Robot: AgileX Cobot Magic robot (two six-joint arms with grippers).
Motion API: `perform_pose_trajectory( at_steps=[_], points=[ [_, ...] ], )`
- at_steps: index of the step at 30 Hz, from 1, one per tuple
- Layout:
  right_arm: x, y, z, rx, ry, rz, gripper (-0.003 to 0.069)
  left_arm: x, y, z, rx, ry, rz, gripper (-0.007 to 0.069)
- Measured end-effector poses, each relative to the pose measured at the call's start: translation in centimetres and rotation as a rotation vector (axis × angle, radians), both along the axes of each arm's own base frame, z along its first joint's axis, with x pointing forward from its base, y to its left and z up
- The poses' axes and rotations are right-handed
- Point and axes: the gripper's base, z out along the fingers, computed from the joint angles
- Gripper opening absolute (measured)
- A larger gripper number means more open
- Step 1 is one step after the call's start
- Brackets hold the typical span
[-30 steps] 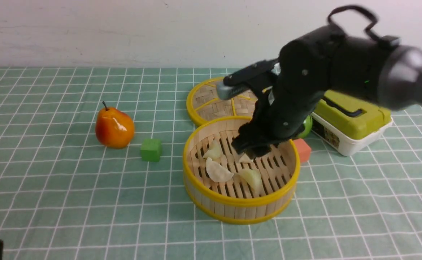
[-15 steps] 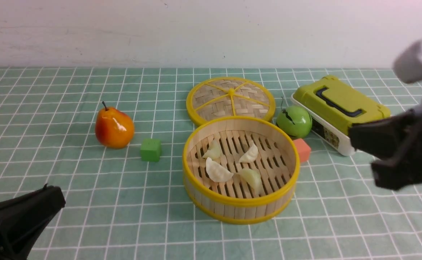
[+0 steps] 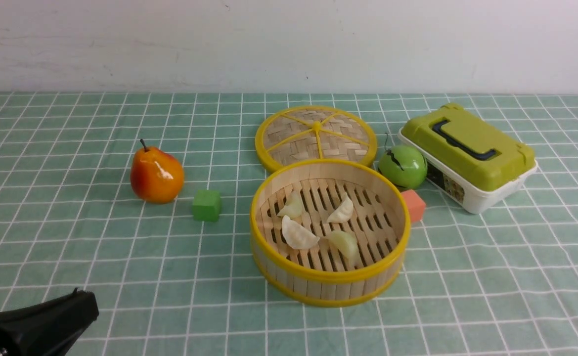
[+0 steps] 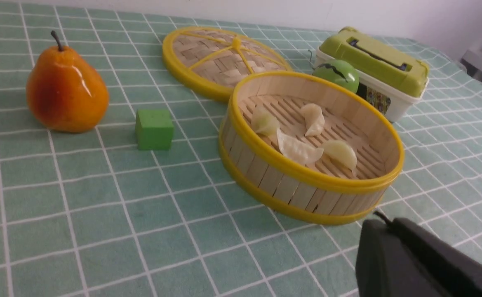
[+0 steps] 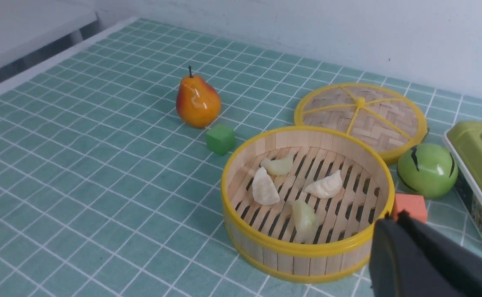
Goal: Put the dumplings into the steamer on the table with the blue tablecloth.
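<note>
All four dumplings are lying on the slatted floor of the steamer, which is sitting on the desk just in front of its woven lid. The left hand is hanging low at the near left corner, pressed together and holding nothing. The right hand is hovering off to the steamer's right, likewise pressed together and empty.

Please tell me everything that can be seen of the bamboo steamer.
The steamer is a round, open basket: wall of upright pale wooden strips, yellow rims at top and bottom, slatted floor. It stands upright on the checked tablecloth, in front of the woven lid. Four pale dumplings lie on its floor. Nothing grips it.
</note>
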Motion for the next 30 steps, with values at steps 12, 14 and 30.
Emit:
perform_pose_trajectory(
  at_steps=[12, 14, 30],
  points=[
    [0.0, 0.0, -0.5, -0.008, -0.001, -0.003, -0.0013, 0.0, 0.0, -0.1, 0.005, 0.009, -0.002, 0.0014],
    [0.2, -0.2, -1.8, -0.027, -0.034, -0.023, -0.0013, 0.0, 0.0, -0.1, 0.006, 0.009, -0.002, 0.0017],
    [-2.6, -5.7, -17.5, 0.077, -0.116, -0.589, -0.0022, 0.0, 0.0, -0.1, 0.006, 0.01, -0.003, 0.0031]
  ],
)
